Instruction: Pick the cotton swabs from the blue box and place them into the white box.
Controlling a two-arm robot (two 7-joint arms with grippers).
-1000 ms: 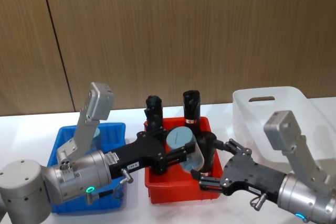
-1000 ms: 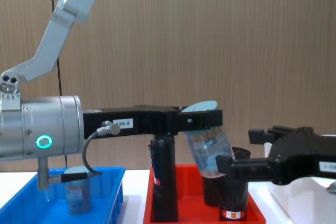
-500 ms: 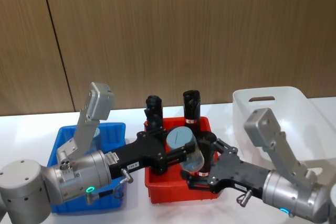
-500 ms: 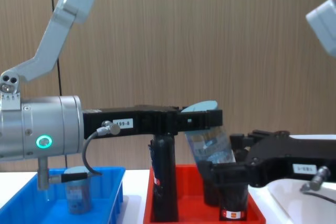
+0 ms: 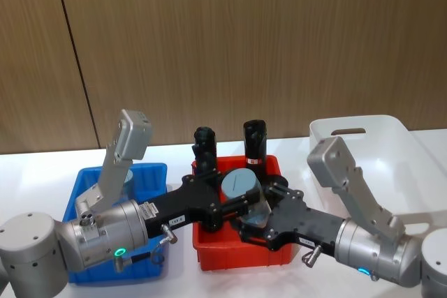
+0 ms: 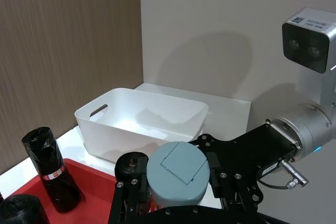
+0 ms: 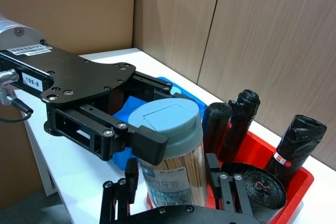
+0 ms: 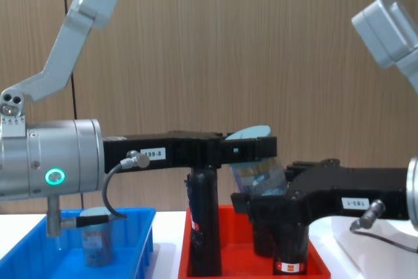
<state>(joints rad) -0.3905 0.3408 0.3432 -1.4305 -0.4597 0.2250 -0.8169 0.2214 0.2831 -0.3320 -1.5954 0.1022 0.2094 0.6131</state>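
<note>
Head view: swabs [image 5: 241,185] seemingly in left gripper [image 5: 236,204]

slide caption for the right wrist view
Left hand grips a cotton swab jar near its lid over the red tray; right hand open around its lower part.

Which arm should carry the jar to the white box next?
Right. The right gripper has open fingers either side of the cotton swabs jar, low down, and the white box stands on the robot's right. The left gripper holds the jar near its lid, farther from that box.
</note>
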